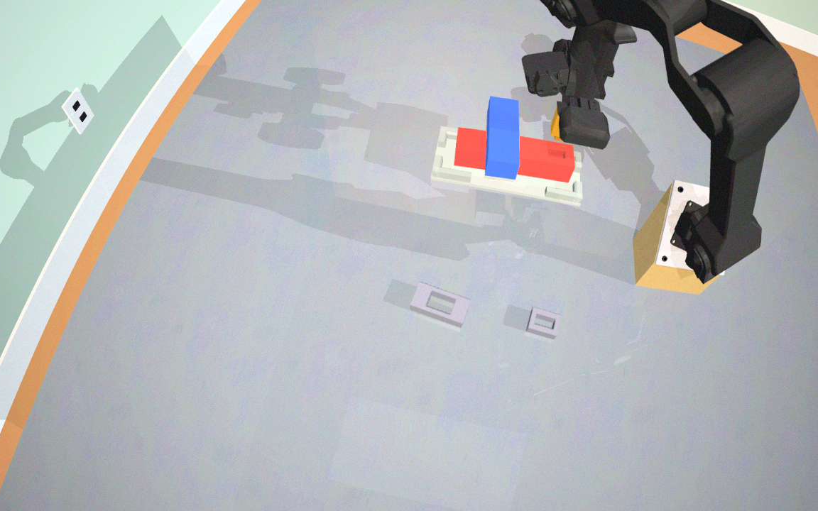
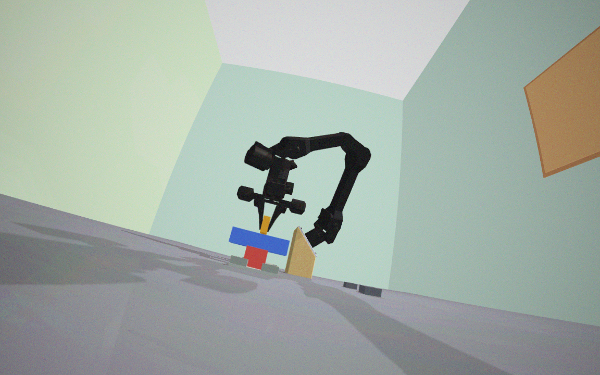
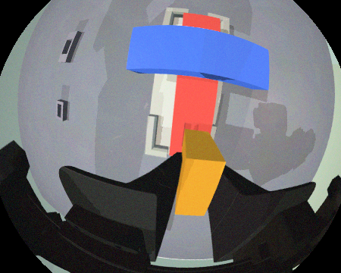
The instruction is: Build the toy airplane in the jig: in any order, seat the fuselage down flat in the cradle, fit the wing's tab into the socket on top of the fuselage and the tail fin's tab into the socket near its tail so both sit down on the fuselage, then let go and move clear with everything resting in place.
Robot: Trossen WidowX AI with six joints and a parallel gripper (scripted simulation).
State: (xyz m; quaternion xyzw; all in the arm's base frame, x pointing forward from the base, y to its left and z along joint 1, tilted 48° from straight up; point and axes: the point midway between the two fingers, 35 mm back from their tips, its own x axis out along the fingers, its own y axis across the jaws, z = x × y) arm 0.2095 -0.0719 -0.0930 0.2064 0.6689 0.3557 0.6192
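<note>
The red fuselage [image 1: 542, 166] [image 2: 255, 257] [image 3: 195, 98] lies in the off-white cradle [image 1: 500, 185] [image 3: 151, 129] and looks flat. The blue wing [image 1: 503, 136] [image 2: 259, 240] [image 3: 197, 51] lies crosswise on top of it, its tab hidden. My gripper [image 2: 264, 228] [image 3: 193, 159] is shut on the orange tail fin [image 1: 554, 125] [image 2: 265, 223] [image 3: 201, 186]. The fin is roughly upright near the fuselage's tail end, behind the wing in the exterior view. The tail socket [image 1: 557, 152] shows open in the top view. The fin's tab and the fingertips in the top view are hidden.
A larger grey hollow holder [image 1: 461, 310] [image 3: 64, 58] and a smaller one [image 1: 542, 331] [image 3: 65, 111] stand on the table to one side of the cradle. The arm's wooden base block [image 1: 647, 244] [image 2: 300, 259] stands beyond the cradle's tail end.
</note>
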